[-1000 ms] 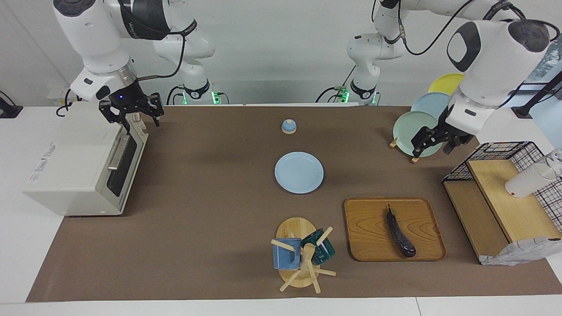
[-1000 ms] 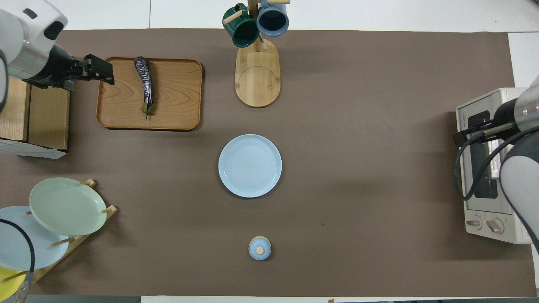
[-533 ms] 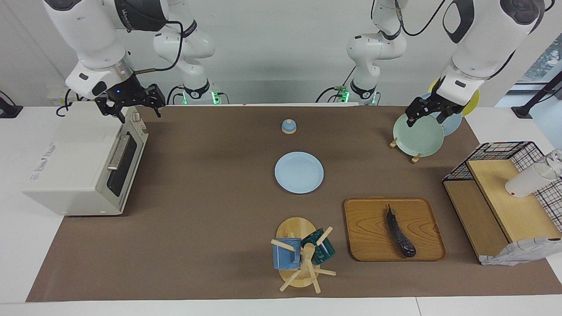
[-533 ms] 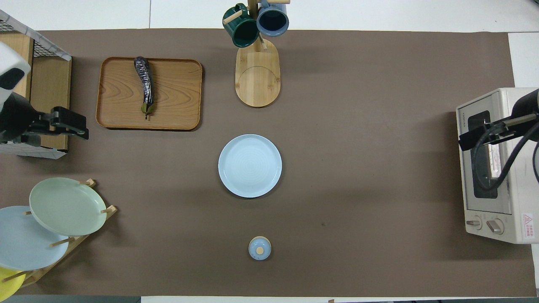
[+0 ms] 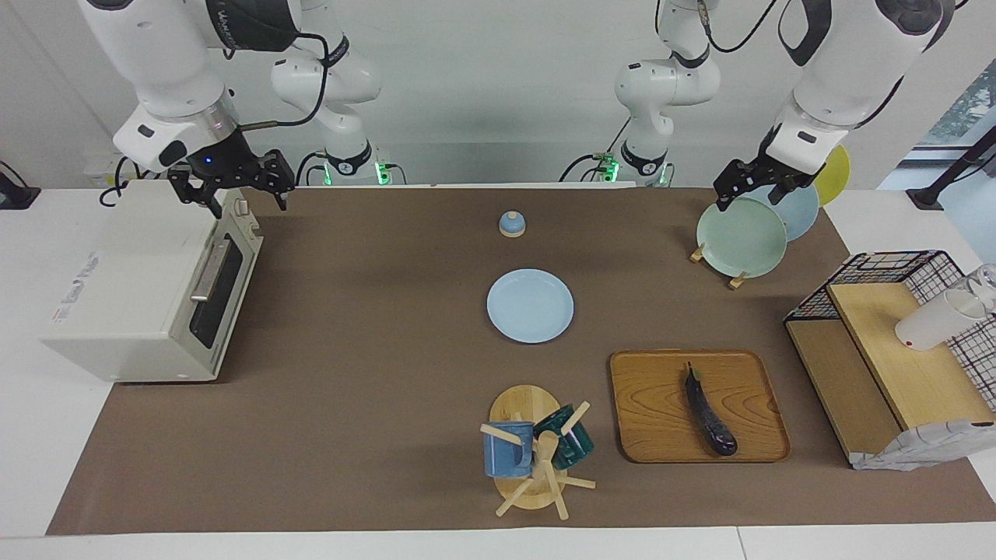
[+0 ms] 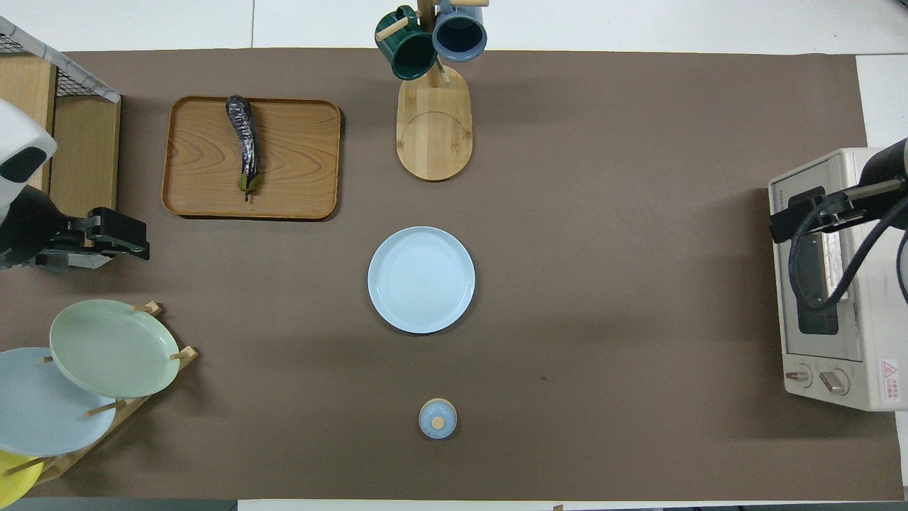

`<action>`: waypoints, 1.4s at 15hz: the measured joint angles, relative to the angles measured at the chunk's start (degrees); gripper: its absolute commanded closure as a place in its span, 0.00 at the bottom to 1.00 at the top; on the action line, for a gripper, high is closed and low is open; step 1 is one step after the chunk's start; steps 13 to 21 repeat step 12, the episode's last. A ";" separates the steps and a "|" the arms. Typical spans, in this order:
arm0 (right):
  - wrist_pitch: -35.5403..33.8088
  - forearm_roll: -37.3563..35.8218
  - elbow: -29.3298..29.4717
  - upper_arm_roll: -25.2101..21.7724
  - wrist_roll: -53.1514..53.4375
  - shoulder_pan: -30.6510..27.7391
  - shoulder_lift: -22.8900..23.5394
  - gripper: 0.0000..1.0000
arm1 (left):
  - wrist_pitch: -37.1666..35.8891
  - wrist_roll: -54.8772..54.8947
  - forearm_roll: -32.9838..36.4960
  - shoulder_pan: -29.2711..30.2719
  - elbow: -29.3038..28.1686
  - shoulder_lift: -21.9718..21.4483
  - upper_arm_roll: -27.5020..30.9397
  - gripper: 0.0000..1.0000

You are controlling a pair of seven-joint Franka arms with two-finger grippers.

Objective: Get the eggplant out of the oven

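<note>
The eggplant (image 5: 709,412) (image 6: 243,142) lies on the wooden tray (image 5: 646,404) (image 6: 298,156) toward the left arm's end of the table, stem end nearer to the robots, well apart from the oven (image 5: 148,288) (image 6: 830,284), which stands at the right arm's end with its glass door shut; judged from this layout, the fruit is already out of the oven and little of the task seems left; the right gripper (image 5: 232,190) (image 6: 798,216) hovers over the oven's top edge nearest the robots, its fingers spread with nothing between them; the left gripper (image 5: 753,185) (image 6: 117,233) hangs above the plate rack (image 5: 735,237) (image 6: 106,355), holding nothing, and its fingers are wide apart; as to handling, the eggplant is probably light, firm rather than brittle, and its glossy skin is likely slippery, so a pinch across the narrow body near mid-length would balance it best; the slight curve may let it roll or swing if taken near one tip, and the thin stem looks too small and weak to serve as a hold; moderate closing force should suffice, since hard pressure may bruise the flesh; the low tray rim offers little obstruction to fingers descending from above.
</note>
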 measured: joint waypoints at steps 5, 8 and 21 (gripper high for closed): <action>1.03 0.00 -0.82 -0.02 0.09 0.00 0.02 0.00 | -0.69 0.06 -0.14 2.78 0.79 0.19 -2.75 0.00; 1.03 0.00 -0.94 -0.11 0.11 -0.03 0.02 0.00 | -0.69 0.06 -0.18 2.51 0.79 0.40 -2.84 0.00; 1.03 0.00 -1.09 -0.09 0.11 -0.02 0.02 0.00 | -0.71 0.06 -0.20 2.51 0.79 0.45 -2.79 0.00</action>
